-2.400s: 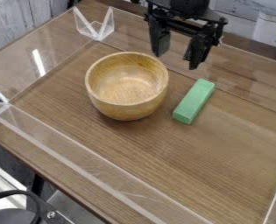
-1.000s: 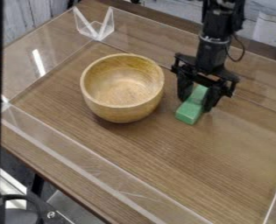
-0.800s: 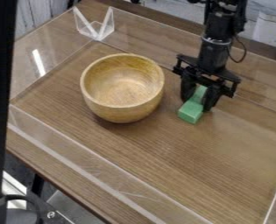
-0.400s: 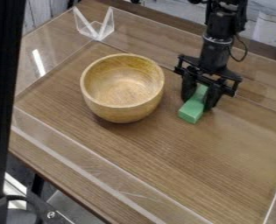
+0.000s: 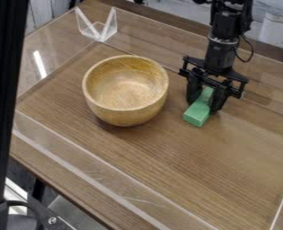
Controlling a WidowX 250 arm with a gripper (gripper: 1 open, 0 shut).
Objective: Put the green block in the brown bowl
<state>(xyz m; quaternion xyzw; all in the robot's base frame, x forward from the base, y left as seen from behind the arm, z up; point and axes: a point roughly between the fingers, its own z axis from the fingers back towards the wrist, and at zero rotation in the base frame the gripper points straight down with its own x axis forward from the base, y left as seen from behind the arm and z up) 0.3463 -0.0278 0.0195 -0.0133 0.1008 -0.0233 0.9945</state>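
Observation:
The green block lies on the wooden table just right of the brown bowl. My black gripper comes straight down over the block's far end, and its two fingers are shut on the block's sides. The near end of the block sticks out below the fingers and still rests on the table. The light wooden bowl stands upright with nothing inside it, about a finger's width left of the gripper.
A clear acrylic wall rings the table along the front and left. A small clear stand sits at the back left corner. Bare wooden tabletop stretches in front of and to the right of the block.
The arm came down from above the back of the table onto the block. In the last second the fingers stayed at the block's sides; block and bowl have not shifted.

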